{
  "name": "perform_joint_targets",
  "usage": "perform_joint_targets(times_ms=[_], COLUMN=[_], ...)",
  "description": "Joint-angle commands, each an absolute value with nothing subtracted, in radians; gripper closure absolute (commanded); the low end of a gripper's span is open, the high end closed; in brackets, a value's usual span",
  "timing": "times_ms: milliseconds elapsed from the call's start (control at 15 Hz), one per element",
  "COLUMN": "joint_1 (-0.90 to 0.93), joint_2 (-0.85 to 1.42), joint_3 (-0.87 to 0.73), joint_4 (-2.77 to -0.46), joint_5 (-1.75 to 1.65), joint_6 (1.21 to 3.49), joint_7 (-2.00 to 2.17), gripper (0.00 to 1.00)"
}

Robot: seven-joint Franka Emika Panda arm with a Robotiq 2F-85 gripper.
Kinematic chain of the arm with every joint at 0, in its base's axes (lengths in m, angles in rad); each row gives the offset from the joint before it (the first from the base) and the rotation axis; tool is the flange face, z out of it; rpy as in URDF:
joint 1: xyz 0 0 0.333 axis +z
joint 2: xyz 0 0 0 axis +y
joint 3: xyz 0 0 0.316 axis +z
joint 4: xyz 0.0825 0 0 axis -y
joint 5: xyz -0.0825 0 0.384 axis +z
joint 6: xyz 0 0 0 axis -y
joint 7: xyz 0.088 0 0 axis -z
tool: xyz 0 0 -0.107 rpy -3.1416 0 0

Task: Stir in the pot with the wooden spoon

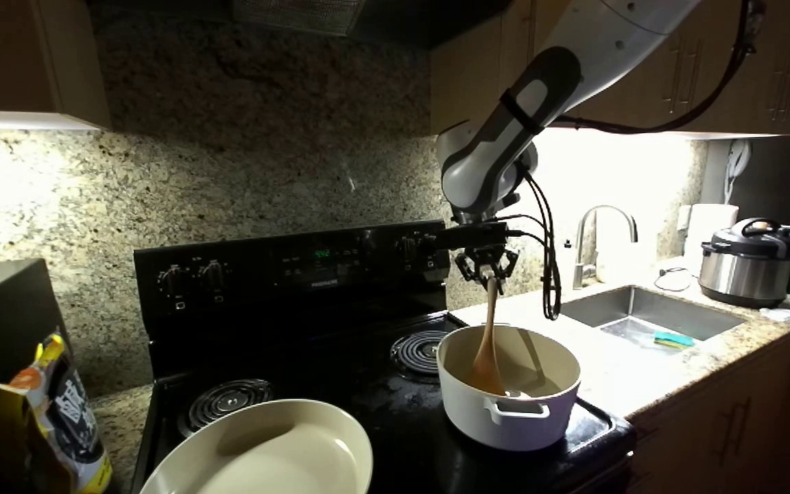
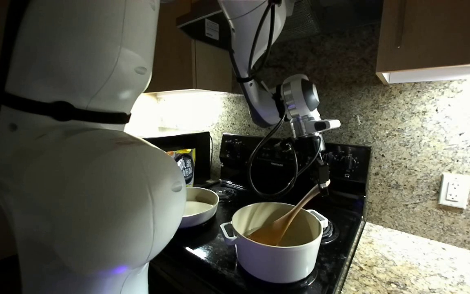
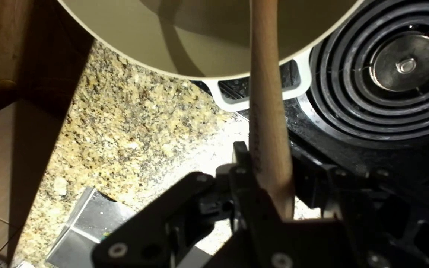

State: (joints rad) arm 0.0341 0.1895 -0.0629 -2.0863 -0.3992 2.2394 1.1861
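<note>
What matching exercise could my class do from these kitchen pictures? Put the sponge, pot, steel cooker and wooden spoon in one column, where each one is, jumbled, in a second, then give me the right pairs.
Things
1. sponge
2. pot
3. steel cooker
4. wooden spoon

Places
A. standing on the stovetop
B. gripped near its upper end by the pincer
C. lying in the sink
D. standing on the counter

Right pairs: 1-C, 2-A, 3-D, 4-B
</note>
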Motion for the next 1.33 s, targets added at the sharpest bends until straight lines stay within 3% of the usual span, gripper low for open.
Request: perform_joint_targets(times_ms=[0, 1267], joint_1=[0.022, 0.009], joint_2=[0.173, 0.243], joint_3=[-0.079, -0.085], joint_4=[-2.087, -2.045], joint_5=[-0.389, -0.289], joint_6=[2.247, 2.249], joint_7=[1.142, 1.098], gripper=[0.92, 0.92])
